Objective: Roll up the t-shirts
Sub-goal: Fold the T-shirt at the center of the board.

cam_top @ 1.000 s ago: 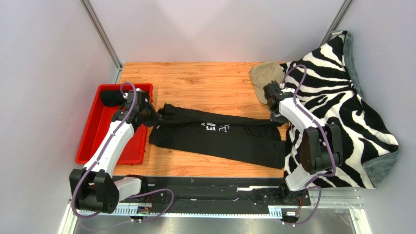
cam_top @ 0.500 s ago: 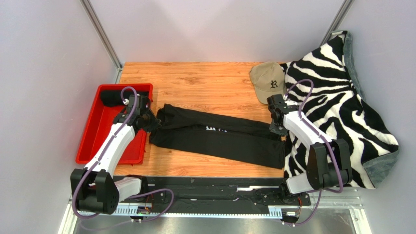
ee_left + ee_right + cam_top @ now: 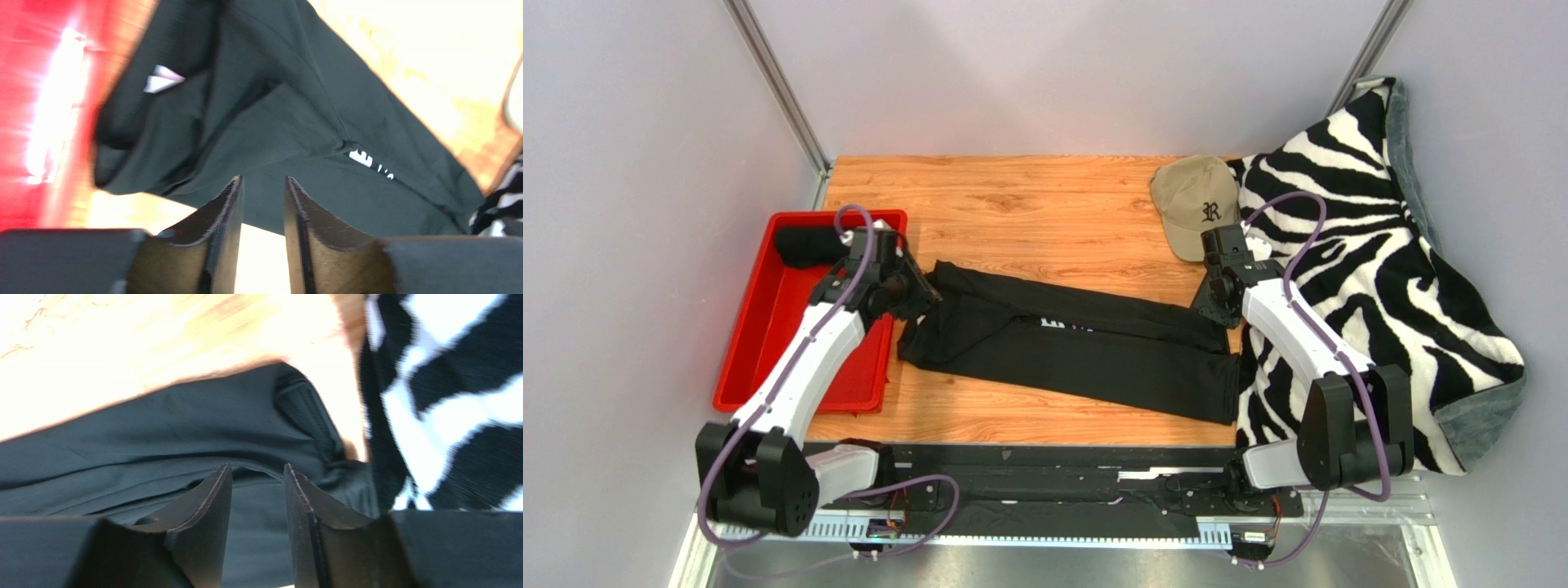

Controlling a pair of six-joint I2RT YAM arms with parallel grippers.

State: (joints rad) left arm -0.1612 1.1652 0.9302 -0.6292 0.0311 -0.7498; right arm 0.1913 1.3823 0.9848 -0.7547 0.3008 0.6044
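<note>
A black t-shirt lies folded into a long narrow band across the wooden table, white lettering near its middle; it also fills the left wrist view and the right wrist view. My left gripper hovers over the band's left end, jaws parted with nothing between them. My right gripper hangs above the band's right end, jaws likewise apart and empty. A rolled black t-shirt sits in the red bin.
The red bin stands at the left edge, under my left arm. A tan cap lies at the back right. A zebra-print blanket covers the right side, touching the shirt's right end.
Both grippers have let go of the shirt's ends and opened. The upper fold has dropped flat, hiding most of the lettering. Both grippers have shifted slightly sideways.
</note>
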